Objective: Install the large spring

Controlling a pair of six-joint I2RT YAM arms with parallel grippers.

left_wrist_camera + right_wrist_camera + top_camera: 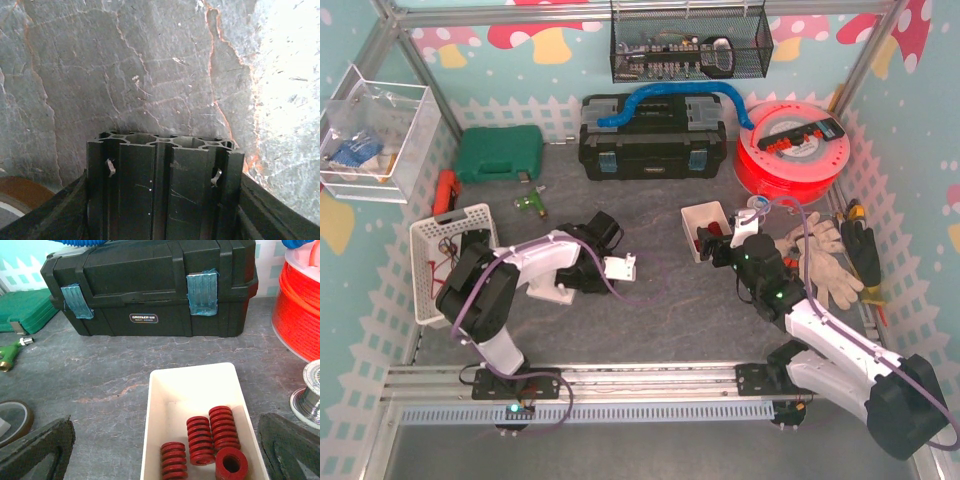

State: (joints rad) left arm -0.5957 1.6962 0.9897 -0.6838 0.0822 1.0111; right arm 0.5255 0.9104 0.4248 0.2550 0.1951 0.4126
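Note:
Several red coil springs (200,440) lie in a small white bin (156,410); one thicker spring (231,464) stands end-on at its near right corner. My right gripper (165,455) is open and empty, its fingers (35,450) spread wide on either side of the bin's near end. In the top view the right gripper (715,245) hovers at the bin (705,213). My left gripper (162,200) is closing on a black slotted aluminium extrusion (165,170), low over the grey mat. In the top view the left gripper (598,262) sits beside a white bracket (620,268).
A black toolbox (652,138) stands behind the bin, a red filament spool (790,150) to its right. A wire spool (310,390) lies right of the bin, a tape roll (12,417) on the left. Work gloves (825,255), a white basket (445,255) and a green case (500,152) line the sides.

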